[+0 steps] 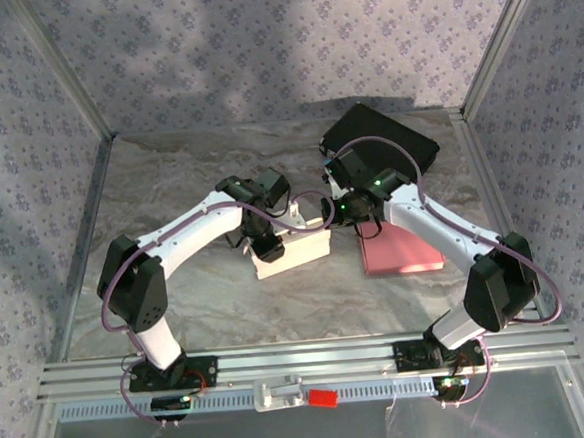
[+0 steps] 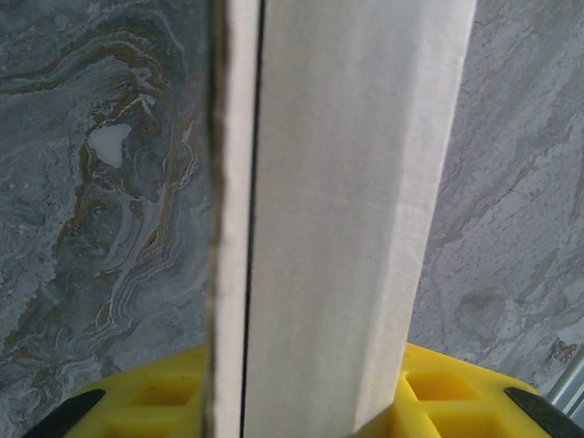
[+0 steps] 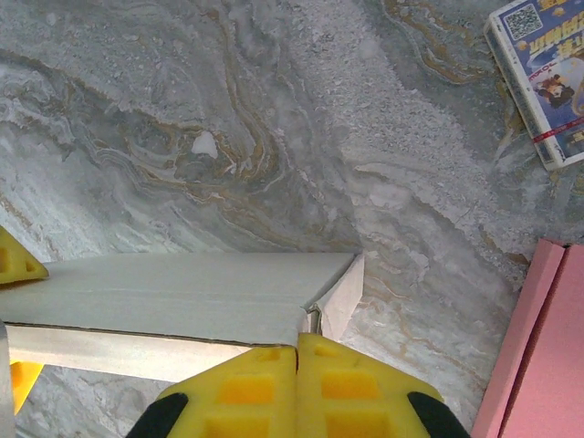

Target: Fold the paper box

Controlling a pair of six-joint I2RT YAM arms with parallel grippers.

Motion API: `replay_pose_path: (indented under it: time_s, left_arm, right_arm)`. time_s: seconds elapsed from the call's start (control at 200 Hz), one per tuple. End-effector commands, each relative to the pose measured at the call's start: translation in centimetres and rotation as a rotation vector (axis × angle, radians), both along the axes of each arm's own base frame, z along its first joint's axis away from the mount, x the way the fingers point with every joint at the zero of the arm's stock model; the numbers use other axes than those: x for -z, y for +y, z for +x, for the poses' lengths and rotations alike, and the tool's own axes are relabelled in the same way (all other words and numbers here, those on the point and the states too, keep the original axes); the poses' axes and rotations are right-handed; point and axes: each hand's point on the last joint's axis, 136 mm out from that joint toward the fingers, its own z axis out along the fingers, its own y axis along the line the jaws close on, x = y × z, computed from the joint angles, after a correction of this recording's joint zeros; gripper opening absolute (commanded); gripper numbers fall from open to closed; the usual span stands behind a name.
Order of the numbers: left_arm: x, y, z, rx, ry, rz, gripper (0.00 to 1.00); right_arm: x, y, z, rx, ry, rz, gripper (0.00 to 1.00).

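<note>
Near the middle of the tabletop (image 1: 170,187), just left of centre in the overhead view, lies the white paper box (image 1: 299,251), with both arms meeting over it. The left jaws stand narrow across the whole thickness (image 2: 338,228) of the box. In the left wrist view the box runs up the middle of the frame with a yellow pad (image 2: 137,401) tight against each face, so it looks clamped. The right jaws are closed on nothing, their pads (image 3: 356,388) pressed together at the bottom centre of the right wrist view. Their tip sits just at the box corner where a short end flap (image 3: 339,292) stands loose.

The step in hand seems to be turning that flap in while the other arm steadies the box. To do it well, the left hold should be firm enough to brace the box but not so hard that it creases the board. The closed right tip should press low on the flap, close to its crease, and slowly, so the flap hinges instead of the box sliding. Aim the push toward the clamped part. The pink box (image 3: 547,347) at lower right and the printed carton (image 3: 543,73) at upper right lie apart from the box.
</note>
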Motion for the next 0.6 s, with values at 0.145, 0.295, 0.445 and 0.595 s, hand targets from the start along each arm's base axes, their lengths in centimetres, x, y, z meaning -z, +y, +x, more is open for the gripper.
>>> replay_pose_path:
  time_s: [0.145, 0.295, 0.445, 0.595]
  left_arm:
    - [-0.9, 0.2, 1.4, -0.061, -0.019, -0.019, 0.37]
    - [-0.7, 0.5, 1.5, -0.079, -0.009, -0.025, 0.38]
    - [-0.6, 0.5, 1.7, -0.104, 0.006, -0.043, 0.39]
    - [-0.8, 0.5, 2.2, -0.151, 0.029, -0.085, 0.41]
  right_arm:
    - [-0.1, -0.4, -0.7, 0.068, -0.048, -0.015, 0.0]
    - [1.2, -0.5, -1.4, 0.083, -0.074, -0.024, 0.0]
    - [1.8, -0.6, -1.5, 0.103, -0.094, -0.025, 0.0]
    - [2.3, -0.6, -1.7, 0.107, -0.101, -0.035, 0.0]
